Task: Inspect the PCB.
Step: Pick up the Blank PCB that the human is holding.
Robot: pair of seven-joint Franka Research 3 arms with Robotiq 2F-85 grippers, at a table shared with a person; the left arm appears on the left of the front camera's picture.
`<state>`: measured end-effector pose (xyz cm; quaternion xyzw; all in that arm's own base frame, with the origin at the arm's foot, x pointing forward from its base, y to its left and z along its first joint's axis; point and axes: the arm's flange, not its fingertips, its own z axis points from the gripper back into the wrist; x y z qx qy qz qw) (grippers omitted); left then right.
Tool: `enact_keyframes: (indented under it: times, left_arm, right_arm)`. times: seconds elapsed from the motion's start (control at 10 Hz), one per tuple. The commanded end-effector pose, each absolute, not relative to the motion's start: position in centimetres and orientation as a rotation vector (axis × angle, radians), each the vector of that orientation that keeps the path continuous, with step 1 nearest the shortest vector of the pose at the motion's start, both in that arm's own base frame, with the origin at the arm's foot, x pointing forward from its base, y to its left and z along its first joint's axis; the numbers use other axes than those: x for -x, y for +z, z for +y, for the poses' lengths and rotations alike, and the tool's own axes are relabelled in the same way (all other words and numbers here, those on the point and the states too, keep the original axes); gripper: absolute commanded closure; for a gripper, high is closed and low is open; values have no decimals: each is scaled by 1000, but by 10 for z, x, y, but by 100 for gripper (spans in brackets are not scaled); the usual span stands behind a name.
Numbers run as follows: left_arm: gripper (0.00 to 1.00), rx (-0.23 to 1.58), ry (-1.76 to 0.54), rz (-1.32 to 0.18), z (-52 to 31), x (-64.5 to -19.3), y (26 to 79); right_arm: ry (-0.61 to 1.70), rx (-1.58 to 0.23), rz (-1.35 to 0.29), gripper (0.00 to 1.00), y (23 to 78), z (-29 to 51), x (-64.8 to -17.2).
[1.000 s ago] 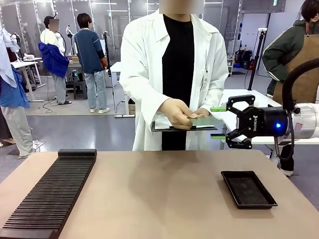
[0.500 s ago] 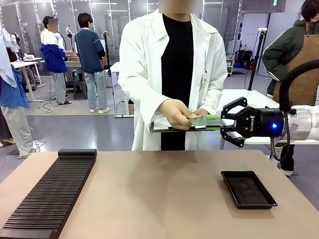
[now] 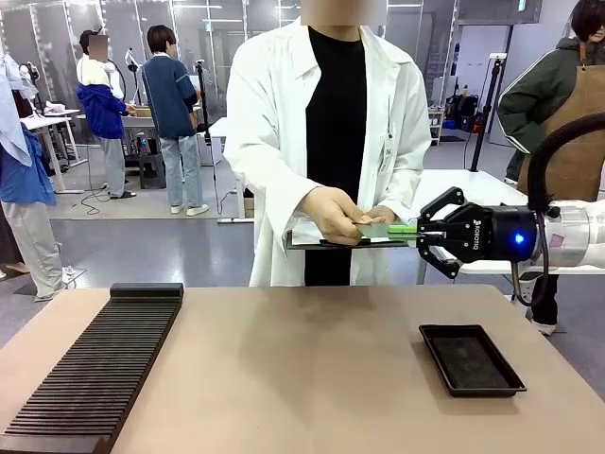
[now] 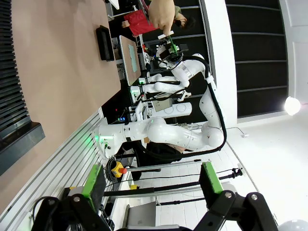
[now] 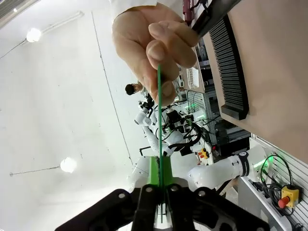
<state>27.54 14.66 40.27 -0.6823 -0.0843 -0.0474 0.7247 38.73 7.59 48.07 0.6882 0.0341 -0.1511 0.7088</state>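
Busy lab [image 3: 217, 38] out back. right gripper [image 3: 408, 230] has jaws clamped on the PCB [image 3: 376, 230], person's hand [image 3: 331, 213] pinching the end beyond them. Handover's halfway I'd say, inspection not yet. left gripper [image 4: 151, 179] gapes wide, empty.

Table [image 3: 284, 378]: we saw a smooth, matt tan top.
Tray [image 3: 471, 360]: we found it black, matt, plastic-looking.
Rack [image 3: 95, 369]: we saw black, matt, ribbed slats.
PCB [image 3: 376, 230]: we noted a pale green, faintly shiny face.
Coat [image 3: 274, 123]: we saw white cloth.
Right gripper [image 3: 405, 232]: we saw a black matt body, green pads [image 3: 404, 228].
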Motion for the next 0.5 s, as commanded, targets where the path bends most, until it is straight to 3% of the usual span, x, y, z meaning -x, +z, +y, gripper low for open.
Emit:
enact_keyframes:
  times: [0.0, 0.4]
  left_arm:
    - [0, 1492, -110, -188, 147, -273, 405]
    - [0, 1492, -110, -188, 147, -273, 405]
  right_arm:
    - [-352, -1494, 101, 100, 479, 70, -389]
    - [-336, -1528, 76, 100, 481, 76, -387]
